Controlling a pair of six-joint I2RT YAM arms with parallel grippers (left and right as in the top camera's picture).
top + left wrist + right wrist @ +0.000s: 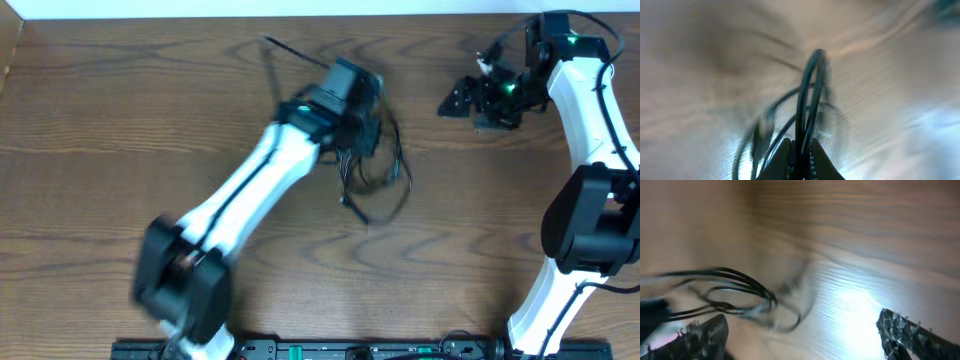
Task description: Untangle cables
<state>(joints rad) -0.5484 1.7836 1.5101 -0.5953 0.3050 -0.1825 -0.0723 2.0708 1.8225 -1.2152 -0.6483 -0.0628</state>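
A tangle of thin black cables (375,170) hangs and lies at the table's middle. My left gripper (362,130) is shut on a bundle of black cable loops (807,100), which rise from between its fingers (801,160) in the blurred left wrist view. My right gripper (470,100) is open and empty at the back right, apart from the tangle. The right wrist view shows black cable loops (735,292) ahead of its spread fingers (802,335). The white cable cannot be made out.
The wooden table (100,130) fills the overhead view. A light wall edge (200,8) runs along the back. A black rail (330,350) lies along the front edge. The right arm's white links (590,100) stand along the right side.
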